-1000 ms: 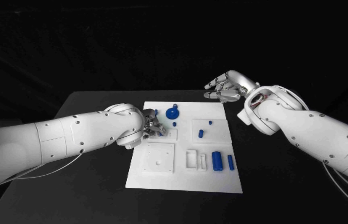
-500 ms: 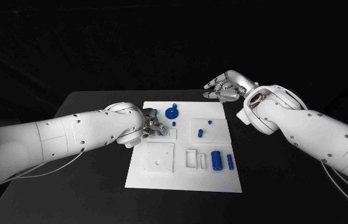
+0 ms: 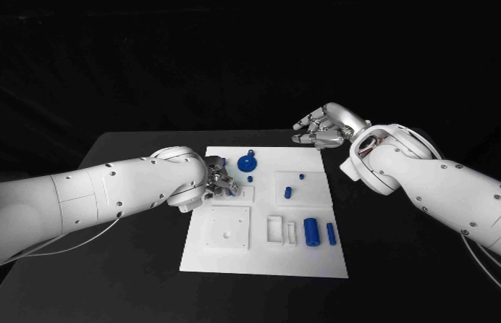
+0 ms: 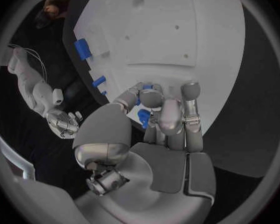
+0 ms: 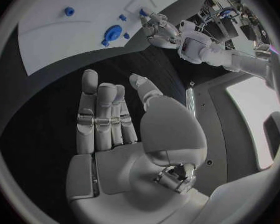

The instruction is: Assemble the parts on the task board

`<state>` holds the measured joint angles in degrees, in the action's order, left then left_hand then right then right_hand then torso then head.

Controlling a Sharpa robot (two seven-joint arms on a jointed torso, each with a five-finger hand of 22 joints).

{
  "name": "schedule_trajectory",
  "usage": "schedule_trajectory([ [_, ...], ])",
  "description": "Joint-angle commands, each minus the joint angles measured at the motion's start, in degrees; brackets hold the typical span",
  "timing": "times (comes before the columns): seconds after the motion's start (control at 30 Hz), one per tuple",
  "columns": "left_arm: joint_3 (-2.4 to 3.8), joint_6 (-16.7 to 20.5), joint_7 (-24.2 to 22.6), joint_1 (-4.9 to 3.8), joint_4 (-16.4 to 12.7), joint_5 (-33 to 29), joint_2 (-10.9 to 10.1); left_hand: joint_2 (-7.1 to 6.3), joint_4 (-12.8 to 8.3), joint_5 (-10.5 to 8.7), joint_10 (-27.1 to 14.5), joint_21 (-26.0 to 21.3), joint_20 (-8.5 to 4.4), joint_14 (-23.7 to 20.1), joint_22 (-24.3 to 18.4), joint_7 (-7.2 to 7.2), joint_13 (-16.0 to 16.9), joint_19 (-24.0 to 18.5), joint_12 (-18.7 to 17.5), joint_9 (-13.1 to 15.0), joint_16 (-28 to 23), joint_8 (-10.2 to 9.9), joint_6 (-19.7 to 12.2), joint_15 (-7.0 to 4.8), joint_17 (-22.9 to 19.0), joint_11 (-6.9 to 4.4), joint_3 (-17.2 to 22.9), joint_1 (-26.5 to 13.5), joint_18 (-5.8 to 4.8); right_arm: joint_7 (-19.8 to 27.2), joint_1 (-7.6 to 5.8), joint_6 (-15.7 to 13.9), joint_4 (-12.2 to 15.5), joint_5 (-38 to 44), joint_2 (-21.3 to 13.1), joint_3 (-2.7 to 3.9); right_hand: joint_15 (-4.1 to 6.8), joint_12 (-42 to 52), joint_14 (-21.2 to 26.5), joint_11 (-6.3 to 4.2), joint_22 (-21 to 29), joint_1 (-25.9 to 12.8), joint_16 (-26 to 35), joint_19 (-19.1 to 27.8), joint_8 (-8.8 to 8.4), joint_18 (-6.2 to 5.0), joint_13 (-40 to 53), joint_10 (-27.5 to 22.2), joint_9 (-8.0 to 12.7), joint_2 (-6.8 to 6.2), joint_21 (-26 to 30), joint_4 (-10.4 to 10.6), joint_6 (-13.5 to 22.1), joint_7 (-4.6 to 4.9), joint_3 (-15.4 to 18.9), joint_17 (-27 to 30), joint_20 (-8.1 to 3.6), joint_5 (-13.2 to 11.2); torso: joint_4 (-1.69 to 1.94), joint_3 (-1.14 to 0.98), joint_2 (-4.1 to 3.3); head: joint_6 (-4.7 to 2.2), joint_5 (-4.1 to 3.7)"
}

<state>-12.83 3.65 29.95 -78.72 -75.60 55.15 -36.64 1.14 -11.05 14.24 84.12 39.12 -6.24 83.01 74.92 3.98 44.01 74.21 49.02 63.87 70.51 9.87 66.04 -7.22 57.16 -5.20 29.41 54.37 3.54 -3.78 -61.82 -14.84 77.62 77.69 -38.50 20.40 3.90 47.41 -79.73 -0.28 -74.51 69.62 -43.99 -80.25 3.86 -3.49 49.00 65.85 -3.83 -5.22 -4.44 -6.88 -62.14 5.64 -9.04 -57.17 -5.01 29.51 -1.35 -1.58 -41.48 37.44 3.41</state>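
The white task board (image 3: 266, 254) lies in the middle of the black table. My left hand (image 3: 217, 179) sits at the board's left edge, its fingers curled, and pinches a small blue part (image 4: 144, 116) between thumb and fingers. On the board are a round blue disc (image 3: 247, 164), a short blue peg (image 3: 288, 191), a thick blue cylinder (image 3: 311, 231) and a thinner one (image 3: 332, 234). Above the table beyond the board's far right corner hovers my right hand (image 3: 323, 129), fingers apart (image 5: 109, 117), with nothing in it.
A square white plate (image 3: 226, 227) and narrow white slots (image 3: 280, 229) sit on the near half of the board. Black table (image 3: 136, 265) lies on both sides of the board.
My right hand has stayed in place beyond the board's far corner. The left hand stays at the board's left edge with the part.
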Motion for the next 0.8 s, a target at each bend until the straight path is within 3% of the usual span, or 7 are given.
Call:
schedule_trajectory([
  [0.03, -0.17, -1.9, 0.8, 0.35, 0.3, -0.7, 0.1, 2.12, -0.2, -0.35, 2.3, -0.2, 0.2, -0.2, 1.7, -7.04, -0.1, -0.2, -0.3, 0.8, -0.2, 0.1, 8.5, 0.31, -0.1, -0.3, 0.1, 1.7, 0.43, 0.3, 0.08, 0.8, 0.0, 0.4, 0.1, 0.03, -0.08, 0.0, 0.3, -0.08, -0.1, -0.4, -0.1, -0.1, -0.29, -0.24, -0.1, -0.3, 0.1, 0.02, 0.3, 0.1, 0.1, 0.01, -0.3, 0.1, 0.22, 0.2, -0.02, -0.01, 0.02, -0.01, -0.05],
  [0.4, 0.72, -0.3, 0.8, 0.26, 0.6, -1.0, 0.0, 2.25, 0.1, -1.14, 2.4, -0.3, 0.13, -0.1, 1.7, -6.99, -0.1, -0.2, -0.4, 0.8, -0.2, 0.1, 8.3, 0.27, -0.2, -0.28, -0.1, 1.7, 0.41, 0.3, 0.16, 0.9, -0.1, 0.4, 0.3, 0.03, -0.08, 0.0, 0.3, -0.08, -0.1, -0.4, -0.1, -0.1, -0.29, -0.24, -0.1, -0.3, 0.1, 0.02, 0.3, 0.1, 0.1, 0.01, -0.3, 0.1, 0.22, 0.2, 0.14, 0.04, 0.0, -0.07, -0.14],
  [0.8, 0.93, 0.7, 1.0, 0.25, 1.5, -0.6, 0.4, 2.34, 0.6, -2.42, 2.3, -0.5, 0.04, -0.2, 1.7, -6.93, -0.2, -0.1, -0.5, 0.5, -0.3, -0.1, 8.1, 0.23, -0.5, -0.26, -0.5, 2.0, 0.38, 0.2, 0.17, 1.2, -0.2, 0.4, 0.3, 0.03, -0.08, 0.0, 0.3, -0.08, -0.1, -0.5, -0.1, -0.1, -0.3, -0.25, -0.1, -0.4, 0.1, 0.08, 0.3, -0.1, 0.2, 0.02, -0.6, 0.1, 0.22, 0.3, 0.1, 0.0, 0.01, -0.05, -0.1],
])
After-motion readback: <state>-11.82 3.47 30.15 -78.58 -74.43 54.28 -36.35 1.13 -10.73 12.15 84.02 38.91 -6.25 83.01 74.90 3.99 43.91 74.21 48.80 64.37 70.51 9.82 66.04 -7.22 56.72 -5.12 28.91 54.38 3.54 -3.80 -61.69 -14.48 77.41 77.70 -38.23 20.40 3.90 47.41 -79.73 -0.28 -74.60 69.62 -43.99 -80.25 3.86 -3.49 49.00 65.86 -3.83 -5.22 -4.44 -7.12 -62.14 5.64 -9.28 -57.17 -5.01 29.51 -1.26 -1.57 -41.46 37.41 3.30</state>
